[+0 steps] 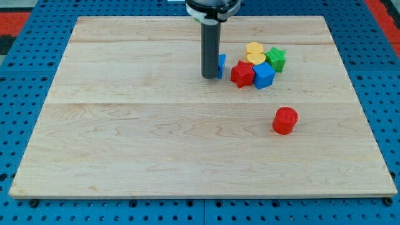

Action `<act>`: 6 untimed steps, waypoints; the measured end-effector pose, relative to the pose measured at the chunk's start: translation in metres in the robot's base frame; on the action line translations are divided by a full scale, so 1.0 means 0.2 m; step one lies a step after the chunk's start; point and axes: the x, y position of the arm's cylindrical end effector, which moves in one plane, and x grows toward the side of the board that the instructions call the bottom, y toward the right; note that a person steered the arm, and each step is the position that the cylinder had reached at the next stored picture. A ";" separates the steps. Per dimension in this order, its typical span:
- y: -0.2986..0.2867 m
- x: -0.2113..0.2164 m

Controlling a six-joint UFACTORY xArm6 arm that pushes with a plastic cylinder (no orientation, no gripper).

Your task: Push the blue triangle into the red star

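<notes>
Tip (210,77) upper centre of frame, touching left side of blue triangle (221,65), mostly hidden behind rod. Red star (242,74) just right of triangle. Push direction: rightward. No fingers on rig, only rod.

My only visible part is a straight, smooth, dark grey-black cylindrical rod, uniform in width along its length and matte in finish. At its upper end, it joins a wider rounded collar, black with a white band around it, cut off by the view's top. My tip (210,77) is flat and blunt.
</notes>
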 end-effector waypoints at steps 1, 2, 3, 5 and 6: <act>-0.08 -0.04; -0.13 -0.10; -0.08 -0.23; 0.02 -0.19; 0.04 -0.19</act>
